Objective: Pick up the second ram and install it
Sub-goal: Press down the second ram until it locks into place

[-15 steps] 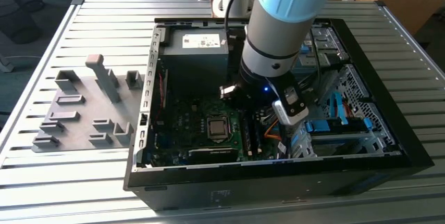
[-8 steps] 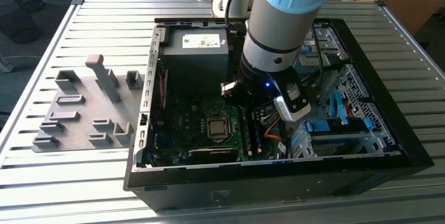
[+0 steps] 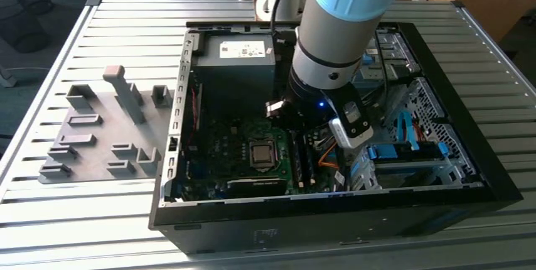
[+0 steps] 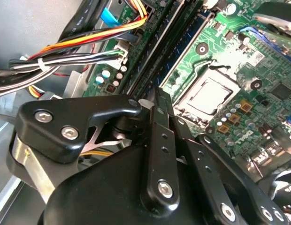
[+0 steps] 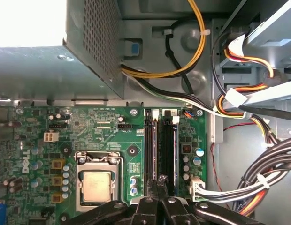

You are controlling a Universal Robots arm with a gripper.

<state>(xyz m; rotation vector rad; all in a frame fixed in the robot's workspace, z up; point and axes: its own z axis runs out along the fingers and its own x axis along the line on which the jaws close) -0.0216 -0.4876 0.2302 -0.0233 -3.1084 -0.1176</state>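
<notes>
From the exterior view's left: grey holder blocks [image 3: 100, 138] on the worktop [image 3: 50, 220], then the open computer case [image 3: 469, 188] with the arm reaching in. The jaws [image 5: 159, 180] look nearly closed, pressing over the second ram [image 5: 168, 150], which seems to stand in its slot beside the first; uneven pressing could leave it half-seated. The first wrist view shows both slots and the processor socket [image 5: 96, 185]; the exterior view shows them too, below the arm.

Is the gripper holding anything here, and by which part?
Nothing: the gripper has its jaws shut, empty, over the thin dark memory stick.
</notes>
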